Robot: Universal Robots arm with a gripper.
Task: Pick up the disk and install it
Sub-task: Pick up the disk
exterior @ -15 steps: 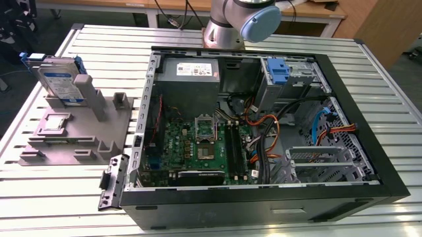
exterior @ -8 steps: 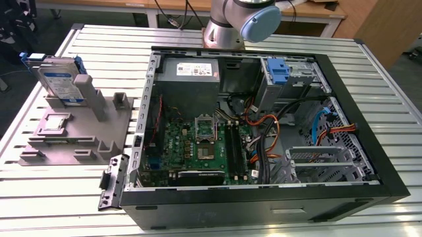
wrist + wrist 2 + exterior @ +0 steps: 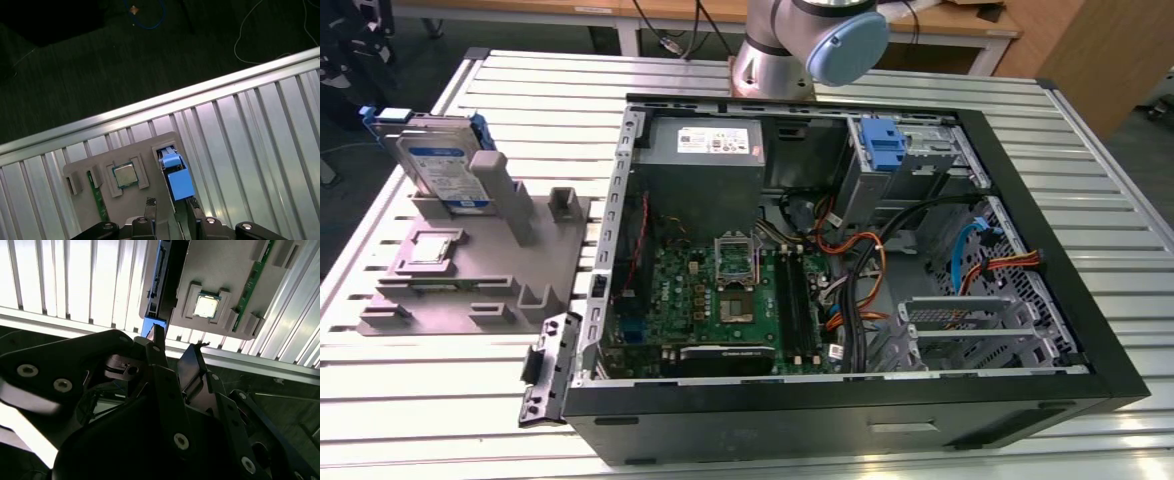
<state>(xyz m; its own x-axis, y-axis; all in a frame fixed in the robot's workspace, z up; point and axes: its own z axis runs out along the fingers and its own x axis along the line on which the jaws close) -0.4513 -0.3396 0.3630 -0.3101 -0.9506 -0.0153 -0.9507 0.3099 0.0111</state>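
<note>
Slatted tabletop [image 3: 440, 400] carries an open computer case [image 3: 854, 420]; at the exterior view's left, the disk [image 3: 438, 165] stands in a grey holder [image 3: 467, 270]. Second wrist view: jaws spread, empty, near the disk [image 3: 161, 280]. First wrist view: best centre them over the disk [image 3: 176, 176] and its thin blue edge, I think.

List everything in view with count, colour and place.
table: one, silver slats, under everything.
computer case: one, black, open, on the table.
motherboard: one, green, inside the case.
power supply: one, grey, inside the case's far end.
cables: several, orange and black, beside the motherboard.
holder: one, grey, at the exterior view's left of the case.
disk: one, silver in blue carrier, upright in the holder.
processor chip: one, silver, in a holder recess.
memory stick: one, green, in a holder slot.
arm: one, grey with blue cap, at the case's far side.
end effector: one, black, open, above the holder by the disk.
</note>
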